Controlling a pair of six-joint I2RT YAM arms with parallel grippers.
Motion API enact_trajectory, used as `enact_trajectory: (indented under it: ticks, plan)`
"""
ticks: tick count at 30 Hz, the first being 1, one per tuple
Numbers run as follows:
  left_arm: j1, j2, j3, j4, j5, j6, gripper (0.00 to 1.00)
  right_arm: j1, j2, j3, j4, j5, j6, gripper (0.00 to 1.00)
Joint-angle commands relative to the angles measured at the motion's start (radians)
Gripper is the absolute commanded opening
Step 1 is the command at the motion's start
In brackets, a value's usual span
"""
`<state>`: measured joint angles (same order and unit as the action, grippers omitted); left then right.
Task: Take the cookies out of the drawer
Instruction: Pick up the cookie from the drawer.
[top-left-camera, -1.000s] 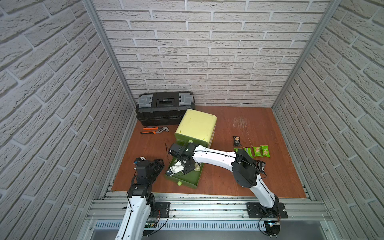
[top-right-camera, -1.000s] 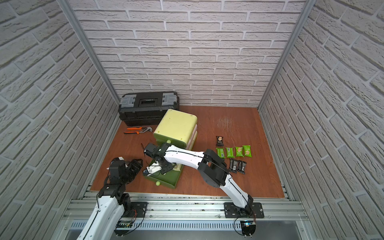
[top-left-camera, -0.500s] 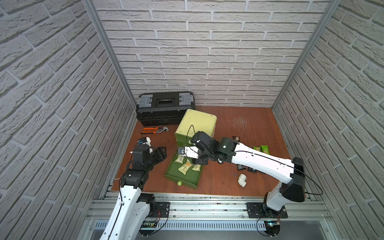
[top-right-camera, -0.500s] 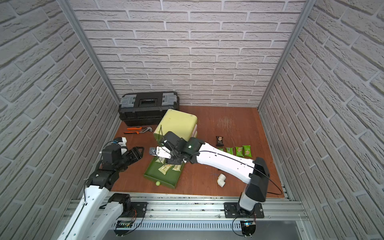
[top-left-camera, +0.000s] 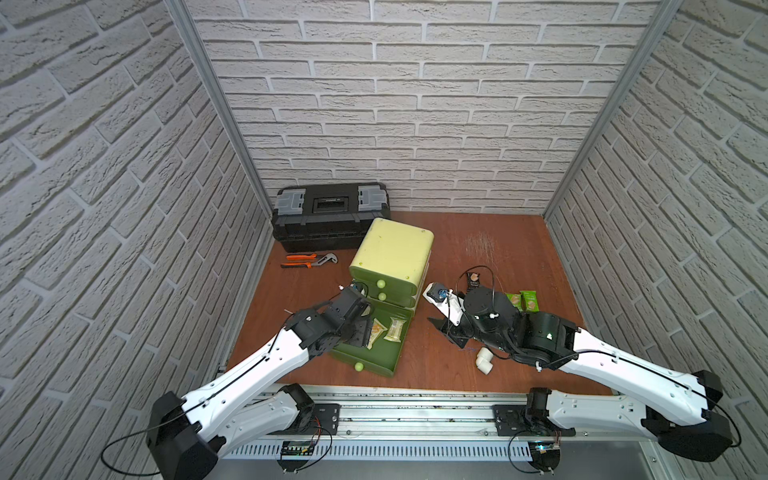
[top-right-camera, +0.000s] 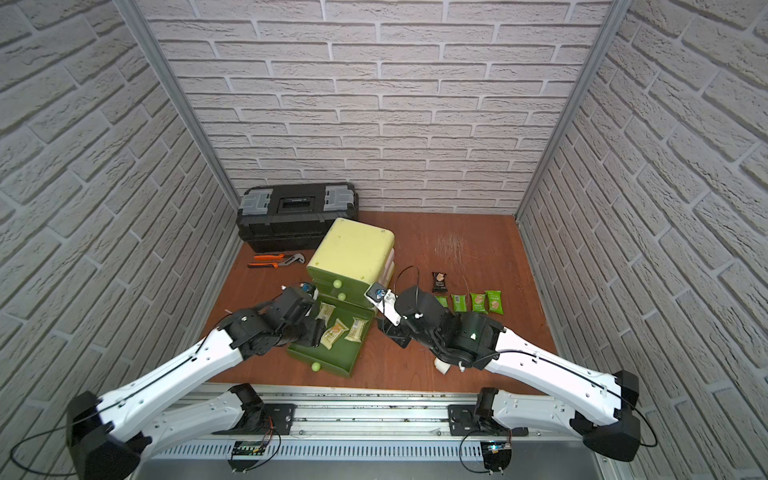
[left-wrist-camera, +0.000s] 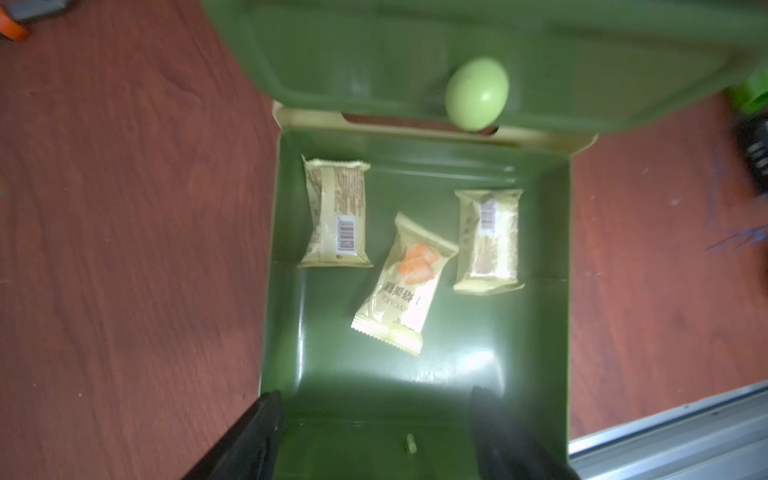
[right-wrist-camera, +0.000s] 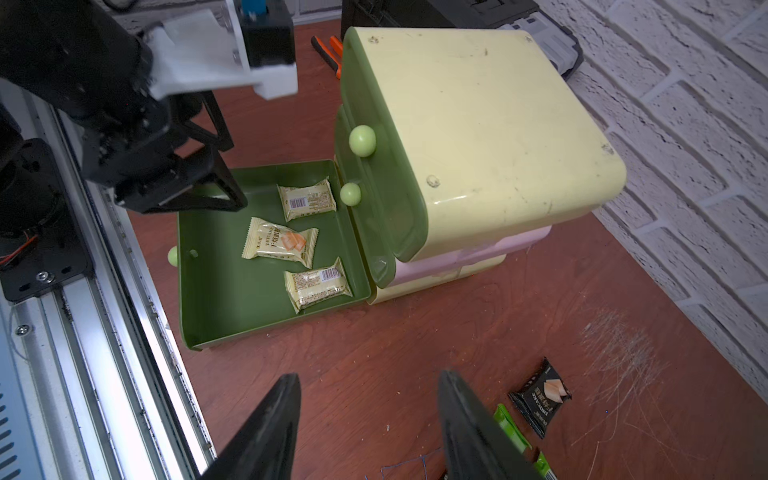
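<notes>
The left hand (left-wrist-camera: 374, 397) hangs spread and empty over the knob end of the open drawer (left-wrist-camera: 478, 357), pulled out at 6 o'clock from the cabinet (top-left-camera: 392, 249). In it lie three pale beige cookies (left-wrist-camera: 403, 286): light, slippery film pillows, likely crushable, best pinched gently across the middle. The outer two each show a barcode (left-wrist-camera: 345, 235); the middle one carries an orange picture and Chinese characters, its Latin letters too blurred to read. At 3 o'clock of the drawer the right hand (right-wrist-camera: 370, 376) is spread, empty, above the tabletop (right-wrist-camera: 415, 332), near green packets (top-right-camera: 478, 302) and a black packet (right-wrist-camera: 540, 397) already out.
</notes>
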<state>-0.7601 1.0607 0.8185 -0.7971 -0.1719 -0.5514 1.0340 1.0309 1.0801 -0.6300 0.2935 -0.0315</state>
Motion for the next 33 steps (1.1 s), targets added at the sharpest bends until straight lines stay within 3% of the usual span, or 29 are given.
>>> enact_trajectory:
  ticks: [1,11,17,33]
  plan:
    - [-0.002,0.087,0.044,0.057,0.044,0.111,0.78,0.001,-0.032,-0.014,0.027,0.035,0.053,0.58]
    - [0.022,0.26,0.04,0.157,0.117,0.181,0.77,0.0,-0.108,-0.062,0.043,0.055,0.04,0.58]
    - [0.033,0.284,0.002,0.187,0.115,0.178,0.7,0.001,-0.106,-0.06,0.042,0.052,0.035,0.59]
    - [0.051,0.379,-0.045,0.25,0.138,0.159,0.68,0.0,-0.088,-0.046,0.041,0.047,0.029,0.59]
